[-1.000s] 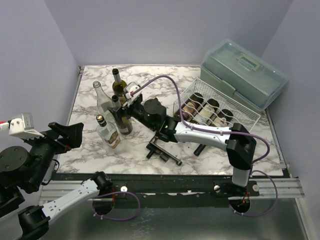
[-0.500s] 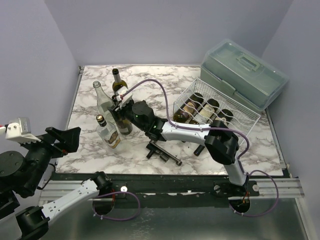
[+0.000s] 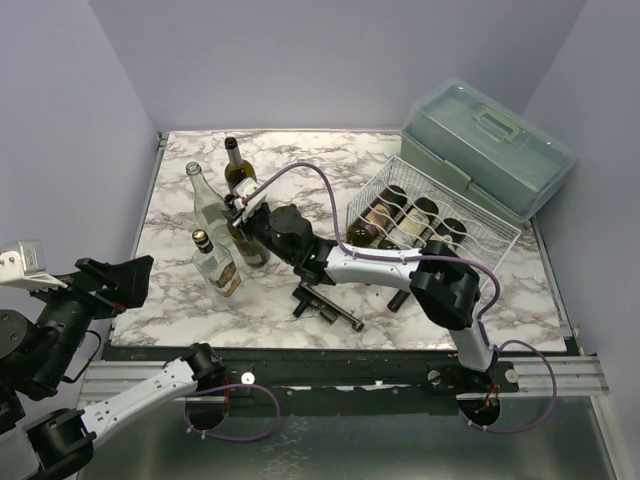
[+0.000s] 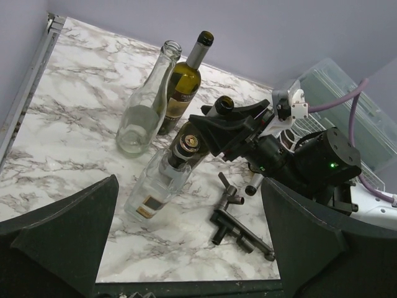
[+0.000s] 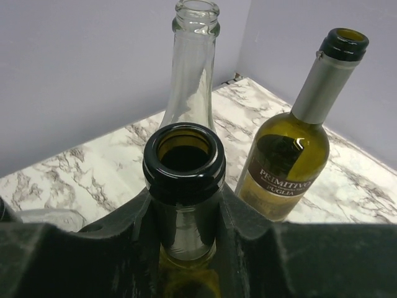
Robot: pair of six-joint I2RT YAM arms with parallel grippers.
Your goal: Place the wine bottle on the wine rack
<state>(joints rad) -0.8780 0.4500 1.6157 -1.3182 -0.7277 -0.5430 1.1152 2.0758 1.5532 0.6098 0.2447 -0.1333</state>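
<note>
Right tool (image 5: 185, 214) clenched on the neck of the wine bottle (image 5: 184, 162), fingers (image 5: 245, 226) on either side just under the lip. Bottle stands upright on the bench (image 3: 330, 160), long axis vertical, mouth up and uncorked, base down. It's left of centre, in a cluster of standing bottles. In the top view only its lower body (image 3: 250, 250) shows below my wrist.

Neighbours:
- Clear empty bottle (image 5: 193, 68) just beyond it, to the far left.
- Green labelled bottle (image 5: 290, 155) to the far side. Label reads Primitivo Puglia.
- Small clear flask (image 3: 216, 268) with a gold cap just to the near left.
- All three upright. Can't tell whether any of them touch the held bottle.

Wine rack (image 3: 495, 238) sits on the right of the bench, well apart from the held bottle. Three bottles lie in its cradles, and the rightmost cradle is bare wire. Grey-green lidded box (image 3: 490, 145) behind the rack, at the far right. Black metal fitting (image 3: 328, 305) lies flat on the bench, near of centre.

Left tool (image 3: 120, 283) released, fingers wide apart, grasping nothing. It hangs off the near-left corner of the bench.
</note>
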